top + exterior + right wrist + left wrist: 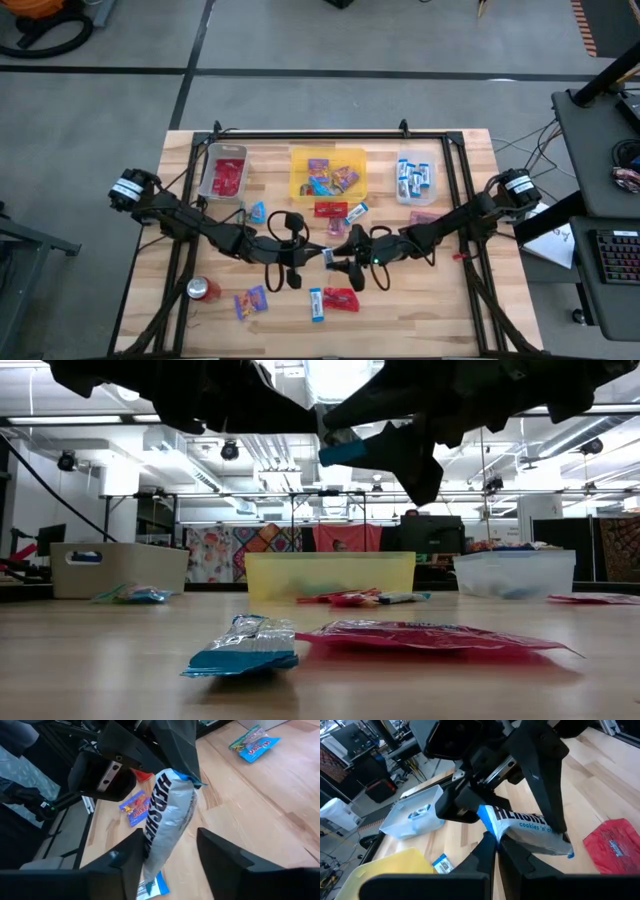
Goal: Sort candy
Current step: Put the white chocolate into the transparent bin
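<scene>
Left gripper (492, 845), fingers together, pinches a blue-and-white bar (530, 830) above table centre; right gripper (167, 852) straddles the same bar, fingers apart beside it. High view: grey bin (225, 172) holds red packets, yellow bin (328, 172) mixed purple and blue ones, clear bin (416, 178) blue-and-white bars. Low view: loose red packet (430, 635) and blue packet (243, 647) lie on the table (100, 660) before the bins. Left wrist view: one bar visible inside clear bin.
</scene>
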Controlling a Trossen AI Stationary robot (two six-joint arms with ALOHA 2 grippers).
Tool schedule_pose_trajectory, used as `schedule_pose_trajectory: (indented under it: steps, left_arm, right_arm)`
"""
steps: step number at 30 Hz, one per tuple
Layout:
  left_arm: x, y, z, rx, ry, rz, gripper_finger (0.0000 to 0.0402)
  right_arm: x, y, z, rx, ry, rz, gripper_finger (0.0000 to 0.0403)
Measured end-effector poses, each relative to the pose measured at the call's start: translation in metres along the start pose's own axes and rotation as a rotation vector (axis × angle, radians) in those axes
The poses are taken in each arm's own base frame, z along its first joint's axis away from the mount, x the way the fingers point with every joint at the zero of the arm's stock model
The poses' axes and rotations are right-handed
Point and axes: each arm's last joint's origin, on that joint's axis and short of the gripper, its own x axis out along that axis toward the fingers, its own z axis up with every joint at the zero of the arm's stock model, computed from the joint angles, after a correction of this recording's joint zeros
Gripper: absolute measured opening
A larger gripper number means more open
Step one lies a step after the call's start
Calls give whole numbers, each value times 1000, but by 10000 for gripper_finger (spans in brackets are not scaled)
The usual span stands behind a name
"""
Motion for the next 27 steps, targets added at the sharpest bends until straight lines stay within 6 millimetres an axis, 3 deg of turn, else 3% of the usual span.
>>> schedule_pose_trajectory:
  steps: [12,27]
  left_arm:
    - [0,0,0,6,2,-1,0]
    - [-4,5,-7,83,129,145,51]
  right_arm:
    - [0,0,0,-22,-4,3,41]
    - [-2,-5,5,-35,17,-27,30]
